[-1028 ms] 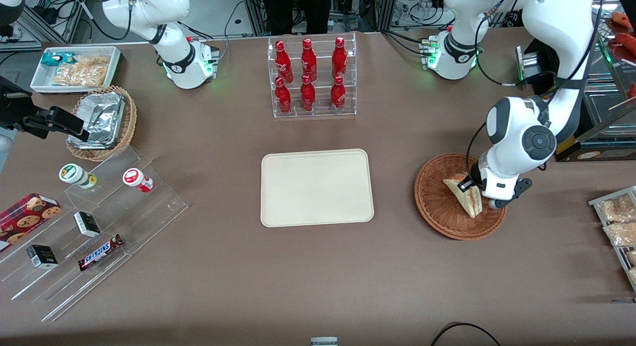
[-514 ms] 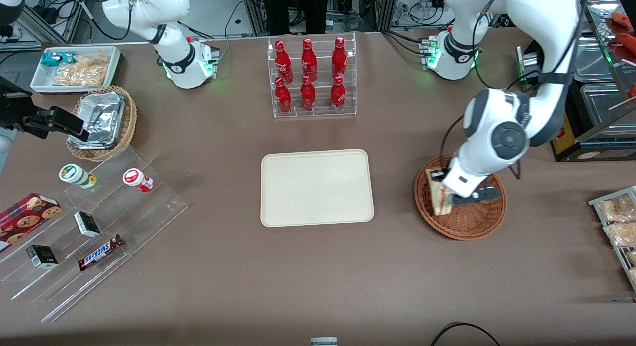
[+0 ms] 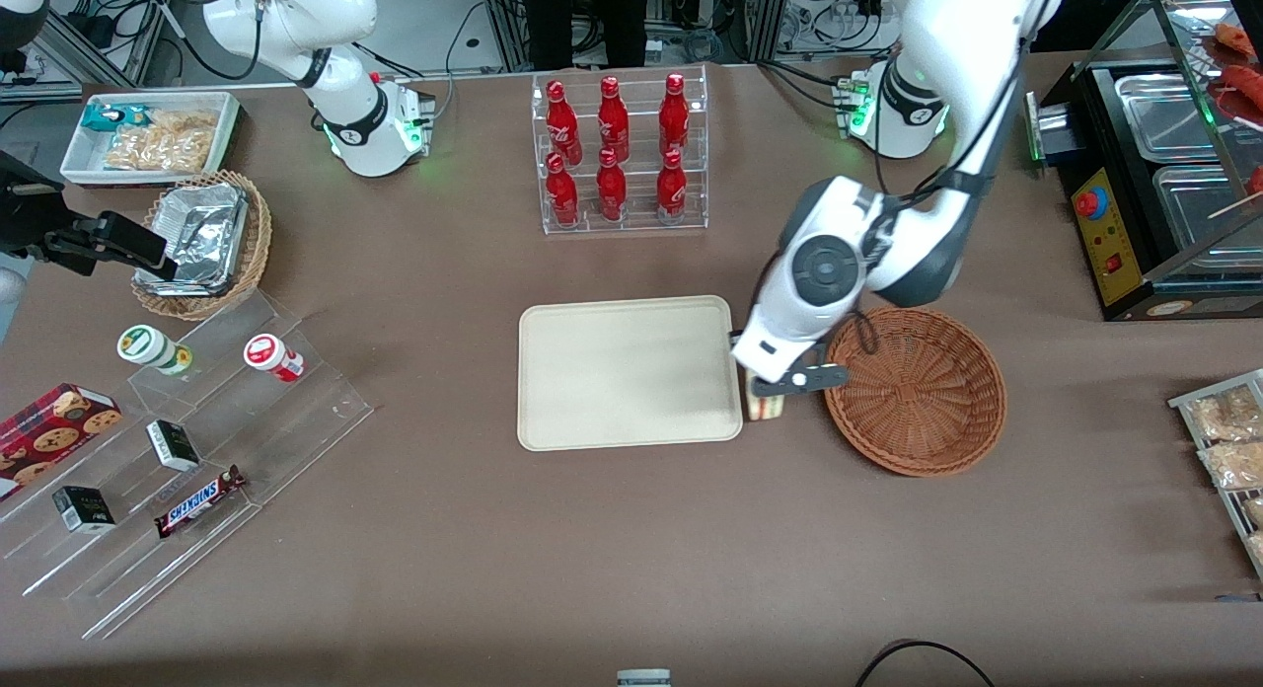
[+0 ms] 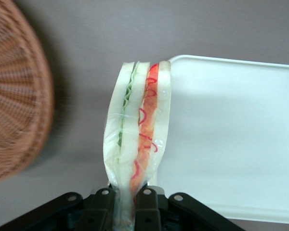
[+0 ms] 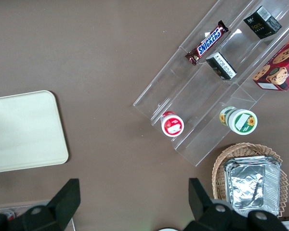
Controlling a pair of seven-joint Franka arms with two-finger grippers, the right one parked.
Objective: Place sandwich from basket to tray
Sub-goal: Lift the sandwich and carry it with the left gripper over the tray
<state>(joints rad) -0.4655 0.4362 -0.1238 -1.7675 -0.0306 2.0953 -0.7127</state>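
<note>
1. The sandwich (image 4: 138, 134) hangs in the air, clear of the basket (image 3: 916, 391) and just at the rim of the tray (image 3: 629, 372), between the 2. Seen from the front it shows only as a small striped block (image 3: 765, 407) under the wrist.

2. The gripper (image 4: 126, 202) is pinched onto 1 end of the wedge, its 2 fingers (image 4: 147, 202) pressed against the outer bread faces through a clear film wrap.

3. The wedge's long axis runs straight out from the fingers. The cut side, with green filling in 1 layer and red-orange in the other, faces the wrist camera, so the bread faces stand on edge and are not lying flat.

4. Handling, as a judgement: it looks light and soft. The bread should squash under a hard squeeze, and the film may be slippery, so a moderate grip across the 2 bread faces near the thick end seems the safest hold. The unsupported tip could sag or swing during a quick move.

5. The basket, nearer the working arm's end, holds nothing visible. The tray surface is bare.

6. Farther from the front camera stands a rack of 6 red bottles (image 3: 617, 154).
</note>
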